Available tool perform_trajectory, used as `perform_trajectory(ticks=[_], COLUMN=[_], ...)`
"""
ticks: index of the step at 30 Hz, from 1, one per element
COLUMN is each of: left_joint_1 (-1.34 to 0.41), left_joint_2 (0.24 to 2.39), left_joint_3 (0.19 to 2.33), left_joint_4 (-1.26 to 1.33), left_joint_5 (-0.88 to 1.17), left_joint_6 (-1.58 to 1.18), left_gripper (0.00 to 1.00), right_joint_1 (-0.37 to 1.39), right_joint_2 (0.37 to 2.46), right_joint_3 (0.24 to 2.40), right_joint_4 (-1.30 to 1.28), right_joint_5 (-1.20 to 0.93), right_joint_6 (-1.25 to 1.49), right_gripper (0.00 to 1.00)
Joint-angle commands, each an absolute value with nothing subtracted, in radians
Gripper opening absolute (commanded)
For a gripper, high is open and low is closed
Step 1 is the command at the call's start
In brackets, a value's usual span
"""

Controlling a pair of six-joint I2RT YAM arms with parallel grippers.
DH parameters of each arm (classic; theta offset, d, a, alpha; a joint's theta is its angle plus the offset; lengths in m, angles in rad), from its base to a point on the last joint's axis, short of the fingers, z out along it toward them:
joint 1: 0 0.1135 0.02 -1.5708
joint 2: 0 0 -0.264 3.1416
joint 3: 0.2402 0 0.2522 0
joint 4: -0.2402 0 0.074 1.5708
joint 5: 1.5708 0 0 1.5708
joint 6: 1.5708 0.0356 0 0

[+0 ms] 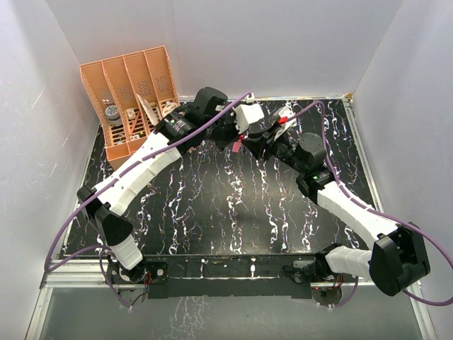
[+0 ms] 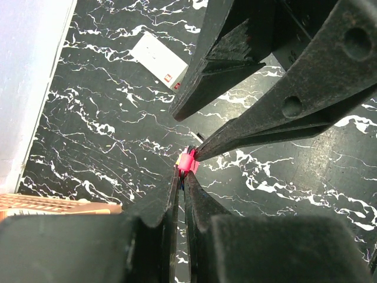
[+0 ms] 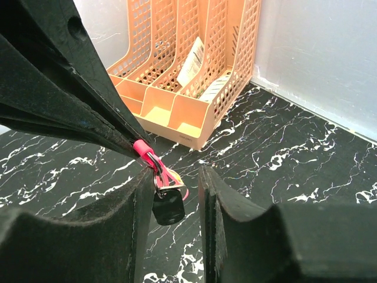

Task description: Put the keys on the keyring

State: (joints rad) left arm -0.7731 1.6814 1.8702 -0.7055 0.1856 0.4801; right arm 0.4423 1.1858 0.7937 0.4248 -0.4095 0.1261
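My left gripper [image 2: 183, 172] is shut on the magenta-pink keyring strap [image 2: 187, 160] and holds it above the table, near the back middle [image 1: 236, 145]. In the right wrist view the strap [image 3: 141, 147] hangs from the left gripper's fingers [image 3: 70, 100]. A small metal ring [image 3: 158, 187] at its end carries a dark-headed key [image 3: 168, 205]. My right gripper [image 3: 175, 174] is open, with the key and ring between its fingers, close to its left finger. I cannot tell whether they touch. In the top view the right gripper [image 1: 249, 139] meets the left one [image 1: 238, 136].
An orange file organizer [image 1: 134, 99] with several slots stands at the back left, also in the right wrist view [image 3: 194, 65]. A small white box [image 2: 159, 59] lies on the black marbled table [image 1: 212, 205] behind the grippers. White walls enclose the table.
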Motion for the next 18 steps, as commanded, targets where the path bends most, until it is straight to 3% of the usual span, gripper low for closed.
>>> perform_trajectory(ticks=[1,8,18], left_joint_1=[-0.767,-0.767,-0.766], left_joint_2=[1.681,1.687,1.694], left_joint_3=[1.909,1.907,1.911], left_joint_4=[-0.735,-0.743,-0.740], left_joint_5=[0.223,0.236,0.235], left_joint_6=[0.494,0.500,0.499], left_gripper=[0.00,0.00,0.00], right_joint_1=[0.437,0.437,0.437], right_joint_2=[1.182,1.177,1.160], right_joint_3=[0.824,0.818,0.807], right_joint_4=[0.495,0.504,0.519], right_joint_5=[-0.414,-0.436,-0.452], right_joint_6=[0.118,0.114,0.101], right_gripper=[0.33,0.30,0.10])
